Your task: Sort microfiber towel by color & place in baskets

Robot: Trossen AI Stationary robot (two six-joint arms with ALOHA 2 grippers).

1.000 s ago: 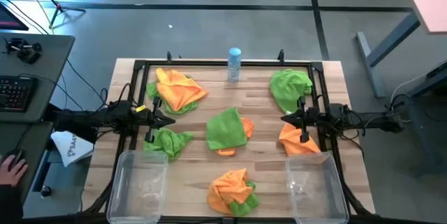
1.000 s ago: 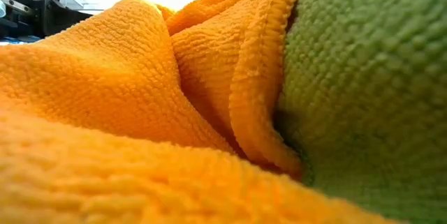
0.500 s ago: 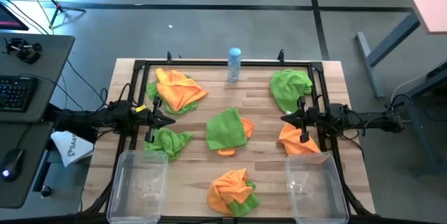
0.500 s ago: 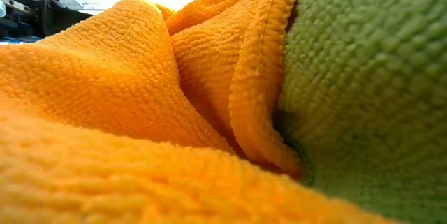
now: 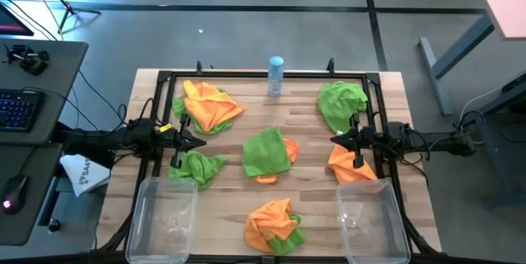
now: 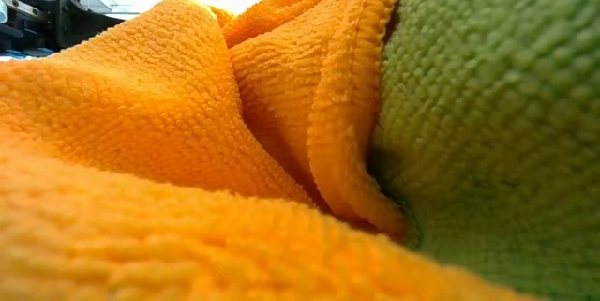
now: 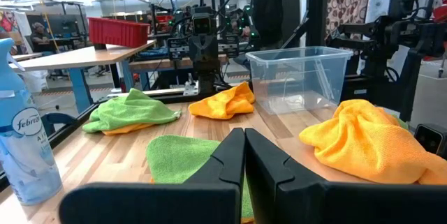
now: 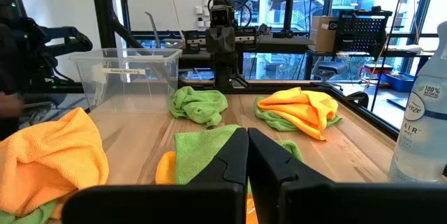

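Note:
Orange and green microfiber towels lie in heaps on the table: orange over green [image 5: 209,106] at the far left, green [image 5: 341,104] at the far right, green over orange [image 5: 269,153] in the middle, green [image 5: 200,168] near left, orange [image 5: 349,165] near right, orange with green [image 5: 274,223] at the near edge. Two clear baskets stand at the near corners, left [image 5: 160,219] and right [image 5: 371,219]. My left gripper [image 5: 203,142] [image 7: 244,137] hovers shut at the left side, pointing toward the middle. My right gripper [image 5: 333,139] [image 8: 247,137] hovers shut opposite it.
A white-and-blue bottle [image 5: 275,76] stands at the far edge's middle. A black metal frame [image 5: 263,75] runs round the table. The near heap [image 6: 187,151] fills the low view. A desk with a keyboard [image 5: 20,108] stands left of the table. A person [image 7: 269,8] is in the room behind.
Both arms and all the towels have kept still. A person's hand that lay at the desk's near end, left of the table, has gone out of view.

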